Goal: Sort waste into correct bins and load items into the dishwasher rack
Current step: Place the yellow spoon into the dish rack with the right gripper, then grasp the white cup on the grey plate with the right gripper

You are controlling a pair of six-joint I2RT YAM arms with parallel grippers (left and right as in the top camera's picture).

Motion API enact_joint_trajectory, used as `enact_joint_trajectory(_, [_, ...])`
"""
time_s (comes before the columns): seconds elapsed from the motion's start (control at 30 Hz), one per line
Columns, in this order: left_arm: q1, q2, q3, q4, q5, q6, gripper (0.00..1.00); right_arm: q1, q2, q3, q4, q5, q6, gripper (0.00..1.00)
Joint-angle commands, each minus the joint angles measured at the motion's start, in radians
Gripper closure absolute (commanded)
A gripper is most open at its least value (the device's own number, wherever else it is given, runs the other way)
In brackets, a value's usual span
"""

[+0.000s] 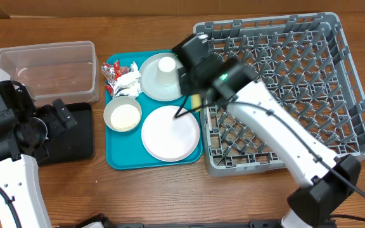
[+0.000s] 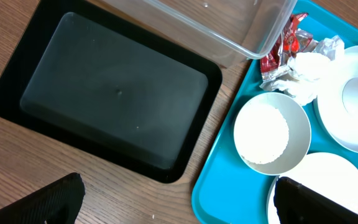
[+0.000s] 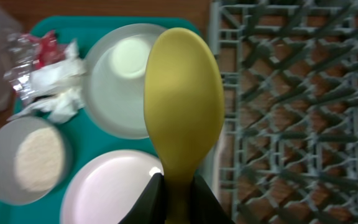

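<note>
I'm watching the dishwasher rack point(image 1: 309, 69) sitting at right, the teal tray point(image 1: 116, 158) just beside it. My left gripper point(image 2: 179, 208) is hanging, jaws wide apart, over the black tray point(image 2: 110, 99). My right gripper point(image 3: 178, 199) is clamping the yellow spoon point(image 3: 182, 99) above the rack's left edge.

- Left arm point(image 1: 11, 171) rises from the near-left table edge, its white link upright and its black wrist bent to the right.
- Left gripper point(image 2: 176, 208) faces down, its 2 fingers point(image 2: 48, 202) spread wide apart.
- Right arm point(image 1: 284, 142) stretches from the near-right corner diagonally toward the far left, with its white links extended.
- Right gripper point(image 3: 178, 190) is clamped on the handle of a spoon point(image 3: 182, 106), whose bowl points away from the wrist.
</note>
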Motion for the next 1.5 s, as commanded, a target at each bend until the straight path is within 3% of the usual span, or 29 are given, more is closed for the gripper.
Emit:
enact_joint_trajectory(0.0, [0.006, 0.005, 0.016, 0.0, 0.011, 0.023, 0.0, -0.085, 0.008, -0.043, 0.041, -0.055, -0.144, 0.89])
enact_joint_trajectory(0.2, [0.006, 0.005, 0.016, 0.0, 0.011, 0.023, 0.0, -0.129, 0.05, -0.186, 0.121, -0.151, -0.225, 0.89])
enact_joint_trajectory(0.27, [0.006, 0.005, 0.016, 0.0, 0.011, 0.023, 0.0, -0.129, 0.063, -0.229, 0.15, -0.143, -0.225, 0.47])
enact_joint_trajectory(0.3, [0.006, 0.005, 0.016, 0.0, 0.011, 0.023, 0.0, -0.129, 0.063, -0.237, 0.157, -0.143, -0.225, 0.41])
enact_joint_trajectory(0.47, [0.006, 0.005, 0.016, 0.0, 0.011, 0.023, 0.0, -0.127, 0.039, -0.146, 0.119, -0.179, -0.224, 0.42])
enact_joint_trajectory(0.67, [0.006, 0.005, 0.016, 0.0, 0.011, 0.023, 0.0, -0.113, 0.015, 0.109, 0.01, -0.345, -0.224, 0.46])
enact_joint_trajectory(0.8, [0.006, 0.005, 0.016, 0.0, 0.011, 0.023, 0.0, -0.081, 0.019, 0.147, 0.079, -0.363, -0.221, 0.46])
enact_joint_trajectory(0.9, [0.006, 0.005, 0.016, 0.0, 0.011, 0.023, 0.0, -0.055, 0.065, 0.124, 0.192, -0.333, -0.222, 0.24])
enact_joint_trajectory(0.97, [0.006, 0.005, 0.016, 0.0, 0.011, 0.023, 0.0, -0.05, 0.123, 0.124, 0.235, -0.298, -0.222, 0.16])
enact_joint_trajectory(1.23, [0.006, 0.005, 0.016, 0.0, 0.011, 0.023, 0.0, -0.054, 0.362, 0.129, 0.41, -0.258, -0.251, 0.16])
enact_joint_trajectory(1.47, [0.006, 0.005, 0.016, 0.0, 0.011, 0.023, 0.0, -0.054, 0.428, 0.129, 0.484, -0.258, -0.273, 0.12])
